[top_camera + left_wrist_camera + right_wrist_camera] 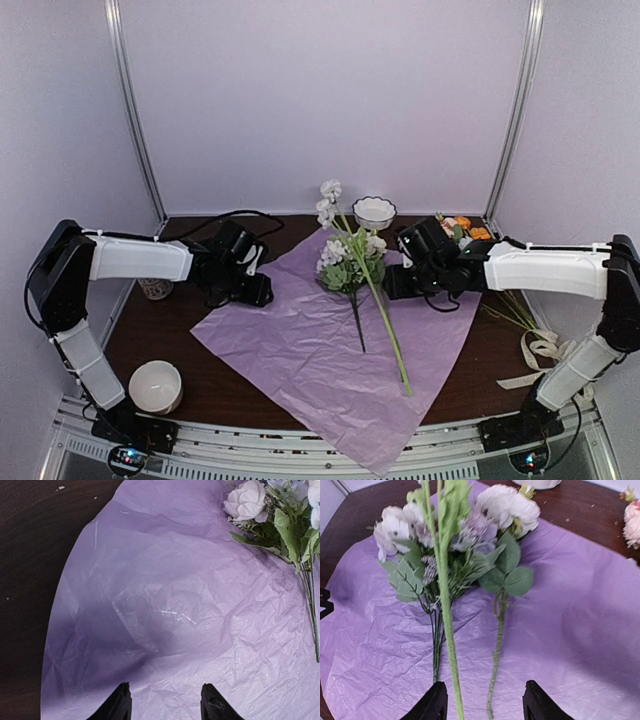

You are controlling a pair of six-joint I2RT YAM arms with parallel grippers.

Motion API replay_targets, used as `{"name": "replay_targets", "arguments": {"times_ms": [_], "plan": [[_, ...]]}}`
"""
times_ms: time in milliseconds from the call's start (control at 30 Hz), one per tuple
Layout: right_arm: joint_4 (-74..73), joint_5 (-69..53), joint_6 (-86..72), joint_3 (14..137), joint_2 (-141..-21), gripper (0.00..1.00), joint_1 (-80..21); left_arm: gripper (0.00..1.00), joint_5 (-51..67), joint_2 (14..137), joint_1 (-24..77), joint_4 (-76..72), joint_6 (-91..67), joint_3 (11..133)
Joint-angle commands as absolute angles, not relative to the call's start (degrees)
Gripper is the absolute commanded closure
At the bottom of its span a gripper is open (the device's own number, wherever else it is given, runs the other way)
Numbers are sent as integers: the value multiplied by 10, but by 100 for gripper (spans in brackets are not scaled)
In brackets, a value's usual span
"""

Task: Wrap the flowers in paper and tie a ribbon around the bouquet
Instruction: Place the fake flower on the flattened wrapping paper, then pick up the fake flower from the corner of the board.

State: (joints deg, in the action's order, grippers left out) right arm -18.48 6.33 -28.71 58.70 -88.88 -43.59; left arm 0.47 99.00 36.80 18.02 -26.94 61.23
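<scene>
The left gripper [165, 705] stands parted and empty at the bottom of its view, over the paper [190, 605]. The right gripper [485, 705] is likewise parted, grasping nothing. The flowers [455, 545] lie on the sheet at upper centre, their stalks reaching down between its jaws.

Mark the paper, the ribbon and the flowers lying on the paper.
paper [300, 345]: top view, bare crinkled middle of the sheet.
ribbon [537, 347]: top view, looped part of the strip.
flowers [350, 265]: top view, leafy bloom cluster above the stalks.
</scene>
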Motion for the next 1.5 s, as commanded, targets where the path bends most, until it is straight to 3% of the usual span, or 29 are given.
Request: {"name": "replay_targets", "arguments": {"times_ms": [0,200,367,567,833,967,1133,1367,1467], "plan": [[-273,110,-245,608,-792,45,-378,49,-18,982,366,178,-233,628],[-345,91,-197,588,-735,37,-176,48,-30,984,353,185,-213,629],[-418,20,-139,633,-834,35,3,47,-24,983,350,194,-190,643],[-527,21,-59,712,-978,35,59,41,-7,972,350,196,-158,656],[-559,47,-42,766,-1084,45,73,38,-24,962,347,225,-122,681],[-555,57,-39,774,-1099,55,73,38,-25,957,346,223,-117,680],[-562,67,-25,785,-1100,82,72,38,-33,955,345,225,-109,684],[-558,113,-2,790,-1062,100,61,38,-39,953,343,229,-103,686],[-551,145,2,793,-1039,100,50,38,-41,947,343,230,-102,684]]}}
